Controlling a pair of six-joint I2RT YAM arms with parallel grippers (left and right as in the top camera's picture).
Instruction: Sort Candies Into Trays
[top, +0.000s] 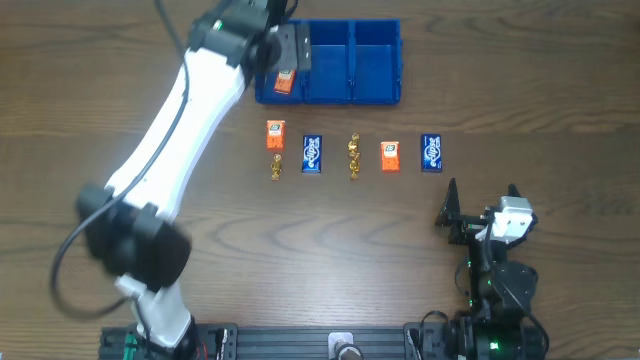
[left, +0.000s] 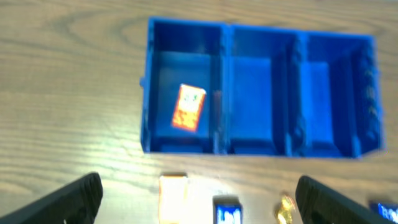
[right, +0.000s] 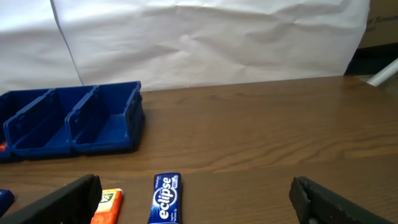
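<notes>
Tray (left: 323, 148) holding orange candy (left: 188, 107), left tool (left: 199, 184) spread empty above, right tool (right: 194, 186) spread empty

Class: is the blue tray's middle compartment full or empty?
Empty: the middle compartment shows only bare blue floor; the orange candy box lies in the neighbouring end compartment.

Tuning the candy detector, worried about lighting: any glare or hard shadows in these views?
Top view: even light, no hard shadows, gold candies glint slightly. Left wrist view: pale sheen on the table, orange pack in the blue tray clearly lit. Right wrist view: broad sheen on the table beyond the blue pack, white backdrop very bright.
</notes>
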